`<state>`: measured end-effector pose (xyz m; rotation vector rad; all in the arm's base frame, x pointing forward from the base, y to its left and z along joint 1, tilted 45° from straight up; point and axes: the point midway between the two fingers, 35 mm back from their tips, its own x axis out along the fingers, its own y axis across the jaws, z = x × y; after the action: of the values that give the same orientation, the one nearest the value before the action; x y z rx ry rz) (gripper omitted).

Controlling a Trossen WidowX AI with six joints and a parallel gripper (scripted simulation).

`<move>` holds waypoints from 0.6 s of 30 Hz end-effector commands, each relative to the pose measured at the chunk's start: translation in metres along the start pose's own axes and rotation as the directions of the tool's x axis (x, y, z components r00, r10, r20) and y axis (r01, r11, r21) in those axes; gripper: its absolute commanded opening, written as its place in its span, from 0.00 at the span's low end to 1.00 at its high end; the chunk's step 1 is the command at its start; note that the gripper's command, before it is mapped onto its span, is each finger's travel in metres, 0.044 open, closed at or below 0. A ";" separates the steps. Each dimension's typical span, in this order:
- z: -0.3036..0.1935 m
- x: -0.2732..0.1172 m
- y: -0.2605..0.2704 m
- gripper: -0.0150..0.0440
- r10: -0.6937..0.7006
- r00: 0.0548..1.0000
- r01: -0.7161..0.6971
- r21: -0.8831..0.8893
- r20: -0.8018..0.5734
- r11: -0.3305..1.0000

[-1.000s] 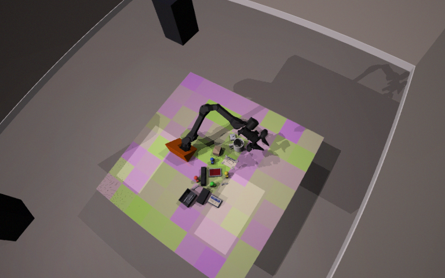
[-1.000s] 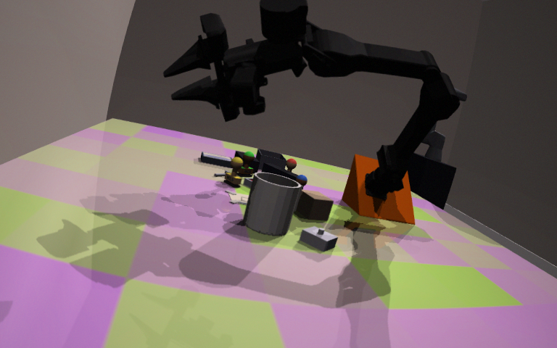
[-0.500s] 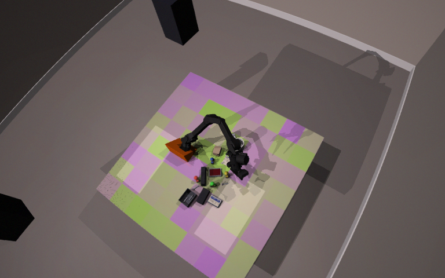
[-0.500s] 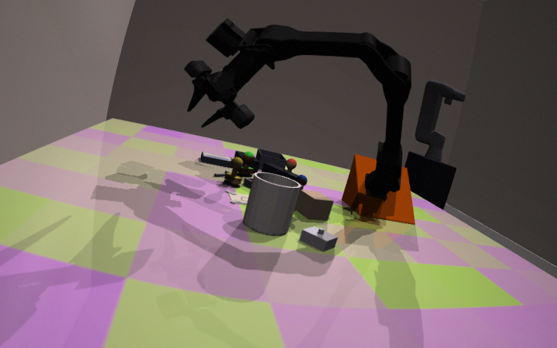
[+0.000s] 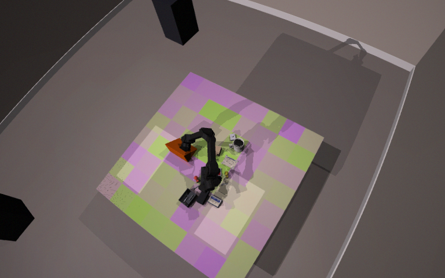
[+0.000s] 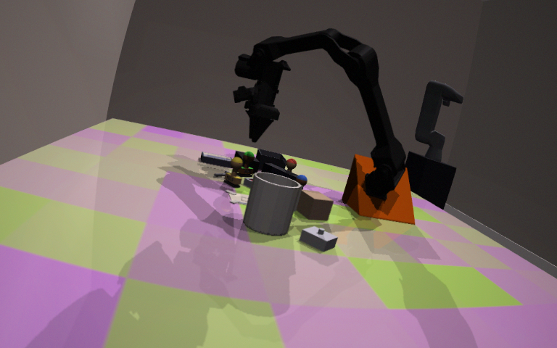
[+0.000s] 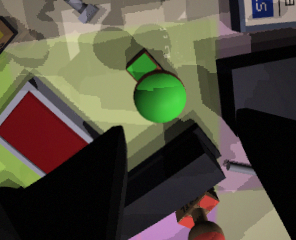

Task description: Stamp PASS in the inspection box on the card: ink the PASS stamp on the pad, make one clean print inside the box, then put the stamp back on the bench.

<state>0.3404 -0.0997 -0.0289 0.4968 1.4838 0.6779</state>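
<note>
My gripper (image 6: 254, 138) (image 7: 181, 127) is half open and empty, pointing down above the group of stamps. The green-knobbed stamp (image 7: 160, 97) (image 6: 249, 155) stands below, a little up-left of the midpoint between the fingertips in the wrist view. The red-knobbed stamp (image 7: 206, 233) (image 6: 291, 164) is at that view's bottom edge. A yellow-knobbed stamp (image 6: 236, 162) (image 5: 226, 174) and a blue-knobbed stamp (image 6: 302, 180) stand nearby. I cannot read which stamp says PASS. The red ink pad (image 7: 40, 132) lies open, partly behind the left finger. The white card (image 5: 230, 161) (image 6: 238, 198) lies near the mug; its box is too small to read.
A long black block (image 7: 180, 175) lies between the green and red stamps. A grey mug (image 5: 238, 145) (image 6: 273, 206), brown block (image 5: 218, 150) (image 6: 316, 206) and small white box (image 5: 232, 136) (image 6: 318, 239) stand beyond the card. A black tray (image 5: 188, 197) and blue-labelled box (image 5: 215, 200) (image 7: 275, 11) lie opposite.
</note>
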 end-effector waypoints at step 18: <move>0.001 0.023 0.003 0.64 0.024 1.000 -0.024 0.030 -0.009 0.999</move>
<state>0.3404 -0.0871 -0.0394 0.5316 1.4981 0.6766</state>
